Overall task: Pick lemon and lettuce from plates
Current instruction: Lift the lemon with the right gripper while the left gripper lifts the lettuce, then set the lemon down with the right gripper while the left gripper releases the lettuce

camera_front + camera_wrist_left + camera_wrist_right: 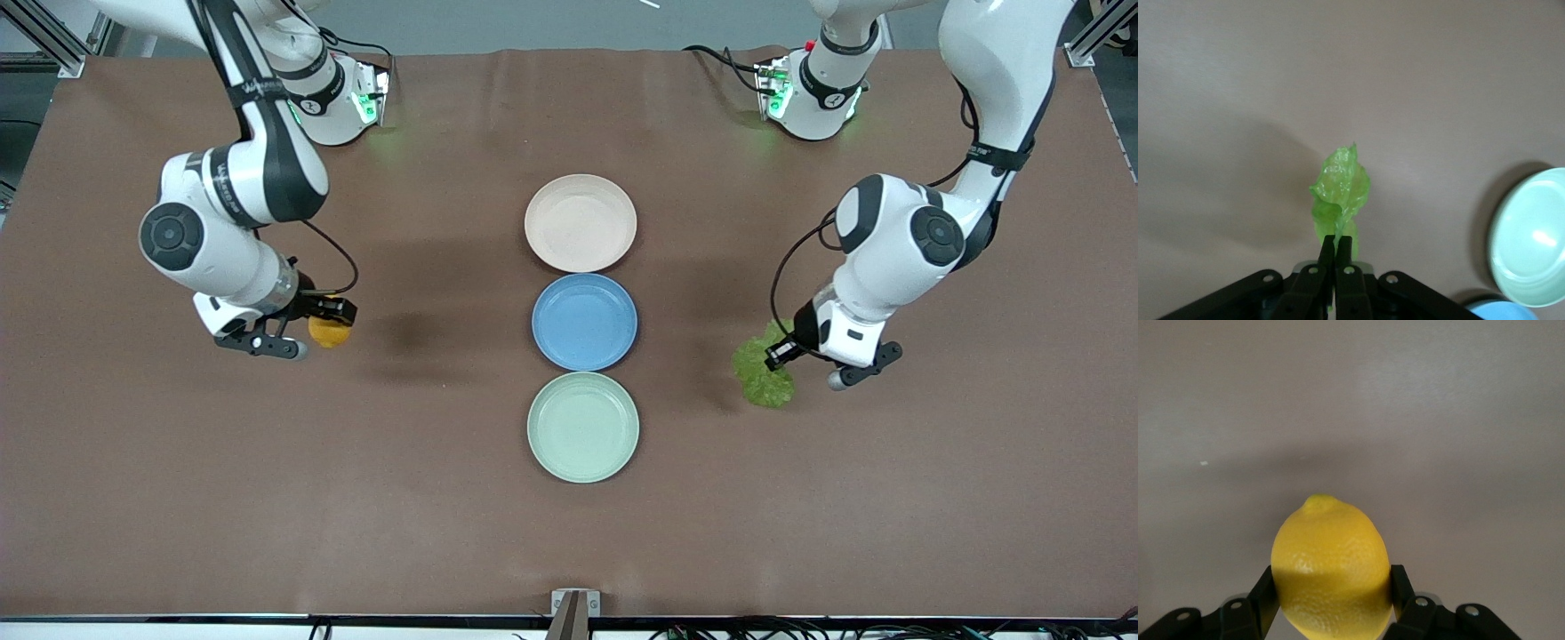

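My right gripper [334,316] is shut on the yellow lemon [329,333] and holds it over bare table toward the right arm's end. In the right wrist view the lemon [1330,567] sits between the two fingers of the gripper [1331,587]. My left gripper [781,354] is shut on the green lettuce [763,375], which hangs from it over bare table toward the left arm's end. In the left wrist view the gripper [1336,241] pinches the leaf [1341,190]. The beige-pink plate [581,222] and the mint green plate [582,427] hold nothing.
A blue plate [584,321] with nothing on it lies between the two other plates in a row down the table's middle. The left wrist view also shows the mint plate [1531,247] and a bit of the blue plate [1498,312].
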